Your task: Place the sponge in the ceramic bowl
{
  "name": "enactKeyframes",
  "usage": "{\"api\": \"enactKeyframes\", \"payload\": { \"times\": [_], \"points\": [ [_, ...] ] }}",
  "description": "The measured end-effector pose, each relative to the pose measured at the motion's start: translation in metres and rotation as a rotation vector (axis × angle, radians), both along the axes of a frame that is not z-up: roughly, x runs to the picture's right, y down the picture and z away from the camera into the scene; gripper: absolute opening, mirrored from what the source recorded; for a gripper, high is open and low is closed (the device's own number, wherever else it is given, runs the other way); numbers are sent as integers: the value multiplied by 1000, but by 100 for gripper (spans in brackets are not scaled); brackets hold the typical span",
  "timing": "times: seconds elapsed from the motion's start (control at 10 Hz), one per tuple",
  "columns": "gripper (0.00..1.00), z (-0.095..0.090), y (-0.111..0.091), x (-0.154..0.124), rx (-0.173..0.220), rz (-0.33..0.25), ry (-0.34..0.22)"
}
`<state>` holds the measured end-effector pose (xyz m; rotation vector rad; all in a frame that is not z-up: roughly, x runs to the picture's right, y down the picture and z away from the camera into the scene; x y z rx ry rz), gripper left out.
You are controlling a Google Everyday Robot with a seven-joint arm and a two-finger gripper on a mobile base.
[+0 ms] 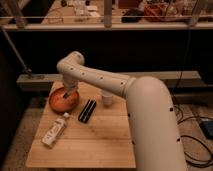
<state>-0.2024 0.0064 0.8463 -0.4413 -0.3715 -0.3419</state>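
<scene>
Hanging above the ceramic bowl (pixel 54 105), the gripper (pixel 65 94) cannot be judged wide, narrow or holding. The white bottle (pixel 55 131) nearby has an unreadable label.

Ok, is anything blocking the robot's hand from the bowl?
Nothing visible. The gripper hangs right over the bowl. The black bar, cup and bottle lie off to the side on the table.

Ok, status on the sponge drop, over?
Gripper above ceramic bowl. Sponge not distinguishable, maybe hidden at the gripper. Black flat object and white cup beside the bowl, apart from it, not in the way.
</scene>
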Motion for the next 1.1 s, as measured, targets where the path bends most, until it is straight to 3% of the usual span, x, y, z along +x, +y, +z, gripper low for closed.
{"api": "enactKeyframes", "payload": {
  "times": [0.4,0.7,1.1],
  "points": [
    [7,3,1,-2,-3,1,-8],
    [20,4,1,-4,-4,0,-13],
    [22,6,3,-8,-7,-1,-21]
  ]
}}
